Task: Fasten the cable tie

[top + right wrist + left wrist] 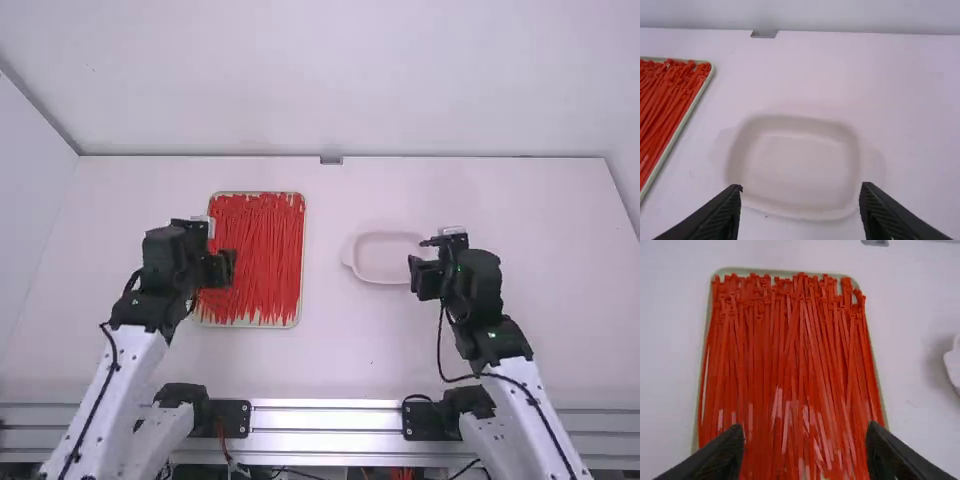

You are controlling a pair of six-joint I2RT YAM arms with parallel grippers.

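Ties [790, 350] are being cradled in tray [780, 273] just below and ahead of left gripper [803, 435], long axes running away from it, jaws spread. Right gripper [800, 192], spread too, is being hung over dish [765, 120], farther off.

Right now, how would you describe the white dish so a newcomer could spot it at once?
On the white table, look right of the pile of red cable ties. The dish lies there alone, shallow, rounded-rectangular, with a tab at each end. Unlike its red neighbour, it is white and empty.
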